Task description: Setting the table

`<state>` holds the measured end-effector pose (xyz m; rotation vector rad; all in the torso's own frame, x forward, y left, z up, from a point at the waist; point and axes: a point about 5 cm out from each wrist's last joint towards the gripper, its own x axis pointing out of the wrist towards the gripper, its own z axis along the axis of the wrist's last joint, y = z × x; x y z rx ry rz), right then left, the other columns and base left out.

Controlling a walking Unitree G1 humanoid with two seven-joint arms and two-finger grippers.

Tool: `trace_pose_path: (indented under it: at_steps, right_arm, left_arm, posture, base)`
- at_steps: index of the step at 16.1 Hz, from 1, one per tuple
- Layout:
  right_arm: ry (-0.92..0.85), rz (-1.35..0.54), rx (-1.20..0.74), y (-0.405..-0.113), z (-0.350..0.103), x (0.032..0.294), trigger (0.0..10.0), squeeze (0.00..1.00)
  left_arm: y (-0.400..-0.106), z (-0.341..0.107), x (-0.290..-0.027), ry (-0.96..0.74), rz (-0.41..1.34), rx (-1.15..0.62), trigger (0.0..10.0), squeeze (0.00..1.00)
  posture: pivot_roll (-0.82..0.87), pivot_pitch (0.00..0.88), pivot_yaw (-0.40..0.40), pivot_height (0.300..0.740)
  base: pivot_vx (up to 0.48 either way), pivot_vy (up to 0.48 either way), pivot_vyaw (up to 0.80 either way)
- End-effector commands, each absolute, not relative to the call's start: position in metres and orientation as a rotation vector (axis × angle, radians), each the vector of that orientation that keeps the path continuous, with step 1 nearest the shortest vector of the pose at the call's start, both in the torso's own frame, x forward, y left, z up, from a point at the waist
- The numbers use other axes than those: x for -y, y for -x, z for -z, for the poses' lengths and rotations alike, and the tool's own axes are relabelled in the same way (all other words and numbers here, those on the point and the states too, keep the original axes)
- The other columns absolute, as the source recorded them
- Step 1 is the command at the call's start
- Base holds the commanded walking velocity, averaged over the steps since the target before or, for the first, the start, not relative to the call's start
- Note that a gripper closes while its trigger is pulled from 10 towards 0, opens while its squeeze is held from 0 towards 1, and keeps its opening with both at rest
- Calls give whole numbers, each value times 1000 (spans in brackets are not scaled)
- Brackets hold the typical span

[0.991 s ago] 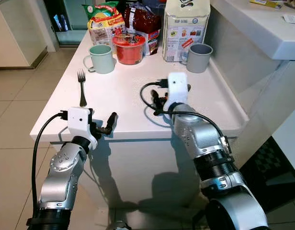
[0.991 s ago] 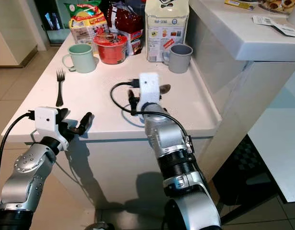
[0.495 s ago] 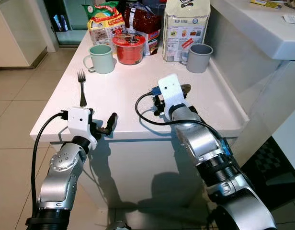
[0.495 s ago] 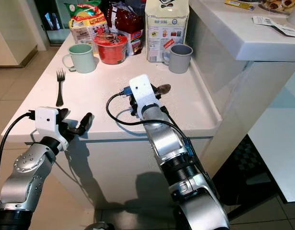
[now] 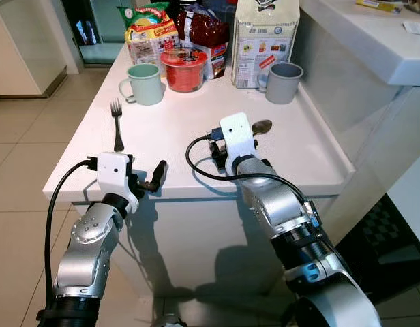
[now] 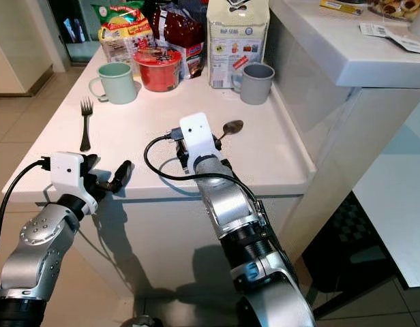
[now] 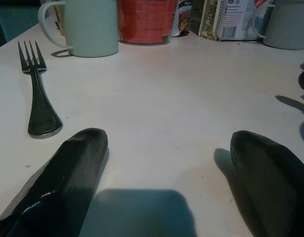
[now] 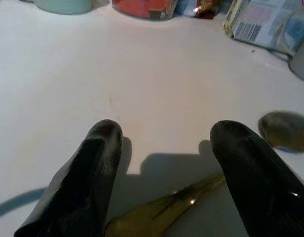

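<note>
On the white table [image 5: 176,136], the right gripper [image 8: 162,163] is hanging open over the spoon [image 6: 230,127].
Its handle is lying between the fingers, untouched. The left gripper [image 7: 167,173] is waiting open near the fork [image 5: 116,122].

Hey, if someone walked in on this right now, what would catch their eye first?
Probably the right pincer, open and low over the white table, its fingers straddling the handle of a spoon that lies near the table's right side. Next, the bright clutter at the far end: a red bowl between a green mug and a grey mug. A dark fork lies on the left, beyond the open left pincer.
</note>
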<state>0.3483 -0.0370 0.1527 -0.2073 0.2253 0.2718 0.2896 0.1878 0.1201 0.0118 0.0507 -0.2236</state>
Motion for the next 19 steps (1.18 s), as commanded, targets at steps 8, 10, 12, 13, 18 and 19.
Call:
trace_pose_path:
  at_steps: [8,10,12,13,18,19]
  right_arm:
    - [275,-209,-427,-353,-137,48,10000,0]
    - [285,-204,-423,-353,-137,49,10000,0]
    - [322,-193,-391,-357,-144,53,10000,0]
    - [334,-185,-386,-358,-145,56,10000,0]
    - [356,-140,-371,-364,-150,75,10000,0]
    - [360,-136,-373,-364,-149,79,10000,0]
  left_arm:
    - [-294,-127,-186,-28,211,-26,10000,0]
    - [-293,-126,-186,-29,208,-27,10000,0]
    - [-292,-125,-186,-26,202,-28,10000,0]
    - [-292,-125,-186,-25,200,-27,10000,0]
    - [-292,-125,-185,-24,199,-28,10000,0]
    - [-292,-124,-185,-24,200,-29,10000,0]
  posture:
    - [163,0,-9,740]
    - [164,0,-12,740]
    - [166,0,-19,740]
    - [165,0,-19,740]
    - [158,0,-19,740]
    - [155,0,-19,740]
  base:
    - [0,0,0]
    - [0,0,0]
    - [0,0,0]
    - [0,0,0]
    - [0,0,0]
    - [0,0,0]
